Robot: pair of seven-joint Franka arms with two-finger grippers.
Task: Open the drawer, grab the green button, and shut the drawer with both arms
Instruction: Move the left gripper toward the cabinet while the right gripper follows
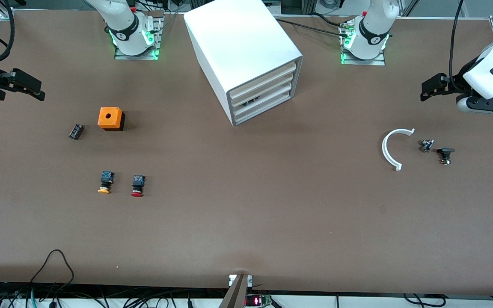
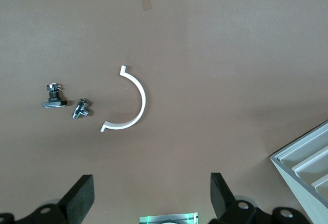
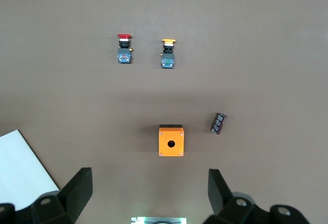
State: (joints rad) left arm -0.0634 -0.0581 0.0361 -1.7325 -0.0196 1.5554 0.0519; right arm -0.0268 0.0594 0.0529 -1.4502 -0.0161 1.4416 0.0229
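The white cabinet (image 1: 242, 51) stands on the table between the two arm bases, and its four drawers (image 1: 263, 92) are all pushed in. A corner of it shows in the left wrist view (image 2: 307, 157) and in the right wrist view (image 3: 20, 167). The green button is hidden. My left gripper (image 1: 427, 90) hangs open and empty over the left arm's end of the table; its fingers (image 2: 77, 198) stand wide apart. My right gripper (image 1: 37, 90) hangs open and empty over the right arm's end; its fingers (image 3: 77, 190) are also wide apart.
Toward the right arm's end lie an orange box (image 1: 110, 118), a small black part (image 1: 75, 131), a yellow-capped button (image 1: 105, 182) and a red-capped button (image 1: 137, 185). Toward the left arm's end lie a white curved strip (image 1: 390, 149) and two small metal parts (image 1: 426, 145) (image 1: 445, 155).
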